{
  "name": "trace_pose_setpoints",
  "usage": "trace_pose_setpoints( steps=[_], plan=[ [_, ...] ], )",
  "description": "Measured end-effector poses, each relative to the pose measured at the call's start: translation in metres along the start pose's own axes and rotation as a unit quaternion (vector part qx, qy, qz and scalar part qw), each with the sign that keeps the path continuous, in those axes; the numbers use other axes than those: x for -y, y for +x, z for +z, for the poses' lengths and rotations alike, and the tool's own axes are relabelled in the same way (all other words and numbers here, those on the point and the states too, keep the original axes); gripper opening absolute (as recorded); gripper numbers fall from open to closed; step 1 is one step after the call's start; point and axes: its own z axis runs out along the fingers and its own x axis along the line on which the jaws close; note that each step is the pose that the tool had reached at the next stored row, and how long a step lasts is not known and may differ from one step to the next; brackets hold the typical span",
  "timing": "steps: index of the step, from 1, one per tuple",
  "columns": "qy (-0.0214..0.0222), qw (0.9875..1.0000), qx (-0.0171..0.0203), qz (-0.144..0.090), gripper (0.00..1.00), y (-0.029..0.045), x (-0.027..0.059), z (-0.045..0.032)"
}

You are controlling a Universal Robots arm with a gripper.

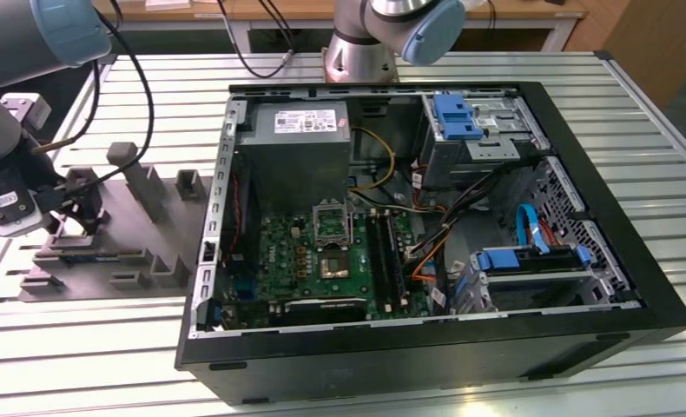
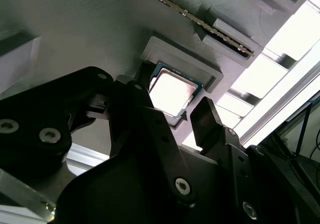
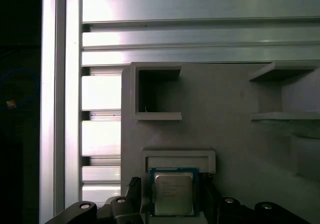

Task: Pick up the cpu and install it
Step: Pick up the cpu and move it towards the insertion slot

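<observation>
1. In the first wrist view, the gripper [image 3: 172, 204] is low over the cpu [image 3: 172, 194], with one dark finger [image 3: 136, 186] on each side of the chip.
2. The jaws look spread and released. A thin gap seems to remain at each edge of the chip, though the angle is poor and I cannot rule out contact.
3. The cpu lies flat in its shallow square recess on the grey fixture plate [image 3: 230, 134], silvery top up. It has not been lifted.
4. In the exterior view, the gripper [image 1: 82, 213] is at the plate [image 1: 146, 252], on the slatted table [image 1: 656, 174].
5. Right beside the plate, the computer case [image 1: 598, 330] lies open. The motherboard [image 1: 308, 269] socket [image 1: 333, 263] appears unfilled.
6. By my judgement the pick has barely begun, and grasping, carrying and seating are all left to do.
</observation>
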Motion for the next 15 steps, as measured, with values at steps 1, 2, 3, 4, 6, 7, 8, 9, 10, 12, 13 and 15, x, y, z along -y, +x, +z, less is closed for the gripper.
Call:
trace_pose_setpoints(
  steps=[1, 2, 3, 4, 6, 7, 8, 9, 10, 12, 13, 15],
  plan=[
    [0.0000, 1.0000, 0.0000, 0.000, 0.59, 0.0000, 0.0000, 0.0001],
    [0.0000, 1.0000, 0.0000, 0.000, 0.59, 0.0000, 0.0000, 0.0001],
    [0.0000, 1.0000, 0.0001, 0.000, 0.59, 0.0000, 0.0000, 0.0001],
    [0.0001, 1.0000, 0.0001, 0.000, 0.59, 0.0000, 0.0000, 0.0001],
    [0.0001, 1.0000, 0.0001, 0.000, 0.59, 0.0000, 0.0000, 0.0001],
    [0.0002, 1.0000, 0.0001, 0.000, 0.59, 0.0000, 0.0000, 0.0001],
    [0.0002, 1.0000, 0.0001, 0.000, 0.59, 0.0000, 0.0000, 0.0001],
    [0.0002, 1.0000, 0.0001, 0.000, 0.59, 0.0000, 0.0000, 0.0001],
    [0.0002, 1.0000, 0.0002, 0.000, 0.59, -0.0001, -0.0001, 0.0002],
    [0.0002, 1.0000, 0.0001, 0.000, 0.51, -0.0005, -0.0001, 0.0001],
    [0.0002, 1.0000, 0.0001, 0.000, 0.51, -0.0007, -0.0001, 0.0001],
    [0.0002, 1.0000, 0.0000, 0.000, 0.47, -0.0011, -0.0001, 0.0001]
  ],
)
